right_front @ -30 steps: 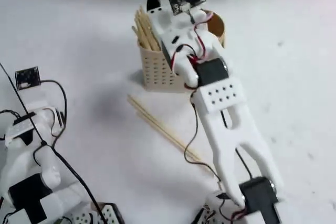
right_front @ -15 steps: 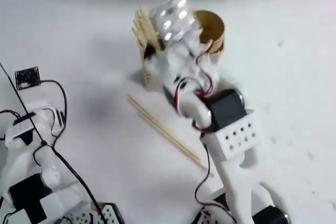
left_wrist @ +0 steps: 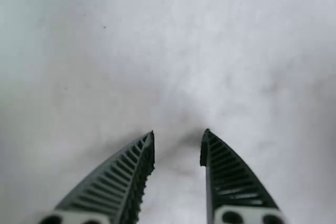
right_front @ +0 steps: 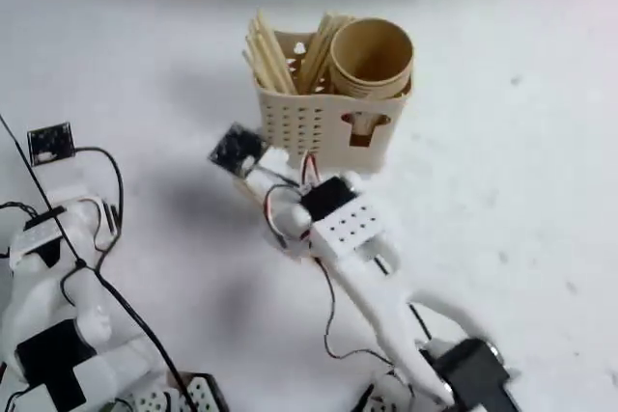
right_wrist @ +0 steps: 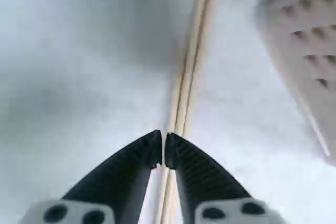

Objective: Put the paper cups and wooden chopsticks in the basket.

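Toward the far edge of the table (right_front: 521,142), about midway along it, we see the basket (right_front: 323,132) standing upright. The paper cups (right_front: 372,53) sit nested in its end nearer the table's right edge. The upright chopsticks (right_front: 280,55) fan out of the other end, leaning past the rim.

On the near side of the basket, a loose pair of chopsticks (right_wrist: 189,77) lies flat on the table, the two sticks side by side and touching. In the right wrist view the basket's perforated wall (right_wrist: 310,51) stands near the pair but apart from it.

The right tool (right_wrist: 163,149) hangs directly over this pair. Its fingers are pressed almost together, with only a thin slit between the tips. We cannot tell whether they touch the sticks.

From above, the right arm (right_front: 338,224) stretches from the near edge to just short of the basket and covers most of the pair.

A wide stretch of table separates the basket from the right edge, and another separates it from the left edge.

At the near left corner sits the left arm (right_front: 48,277), well apart from the basket, with a black cable (right_front: 106,287) looping beside it. The left tool (left_wrist: 177,140) points at plain table, its fingers spread and nothing between them.
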Robot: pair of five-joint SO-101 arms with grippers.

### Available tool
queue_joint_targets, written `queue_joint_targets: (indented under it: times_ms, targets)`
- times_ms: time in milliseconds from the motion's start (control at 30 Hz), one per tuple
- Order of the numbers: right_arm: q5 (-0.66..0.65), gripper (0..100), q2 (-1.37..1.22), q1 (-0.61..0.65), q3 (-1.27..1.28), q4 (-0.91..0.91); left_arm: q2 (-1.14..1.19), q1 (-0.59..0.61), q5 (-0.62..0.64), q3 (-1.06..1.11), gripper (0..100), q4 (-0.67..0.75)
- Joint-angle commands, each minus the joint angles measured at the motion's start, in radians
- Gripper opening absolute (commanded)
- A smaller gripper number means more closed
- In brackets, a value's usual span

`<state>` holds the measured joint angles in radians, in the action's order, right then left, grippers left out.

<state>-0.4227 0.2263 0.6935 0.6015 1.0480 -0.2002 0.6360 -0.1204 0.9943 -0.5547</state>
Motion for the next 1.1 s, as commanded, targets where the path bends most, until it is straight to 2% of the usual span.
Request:
queue_joint_targets:
  times_ms: [0,67,333,500,600,933,1067]
  targets:
    - [-0.025,9.4,-0.087,0.001,0.003,-0.068,-0.007,0.012,0.011,-0.002,16,0.011]
    - [-0.029,12.2,-0.145,-0.013,0.003,-0.104,-0.007,0.012,0.011,-0.002,16,0.011]
    - [-0.029,11.8,-0.285,-0.079,0.003,-0.189,-0.007,0.012,0.011,-0.002,16,0.011]
    - [-0.029,1.1,-0.312,-0.077,0.003,-0.189,-0.007,0.012,0.011,-0.002,16,0.011]
    - [-0.028,2.4,-0.305,-0.079,0.003,-0.183,-0.007,0.012,0.011,-0.002,16,0.011]
    - [-0.020,1.6,-0.048,-0.079,0.012,-0.074,-0.007,0.012,0.011,-0.002,16,0.011]
    - [0.041,1.6,0.104,-0.077,0.012,-0.021,-0.007,0.012,0.011,-0.002,16,0.011]
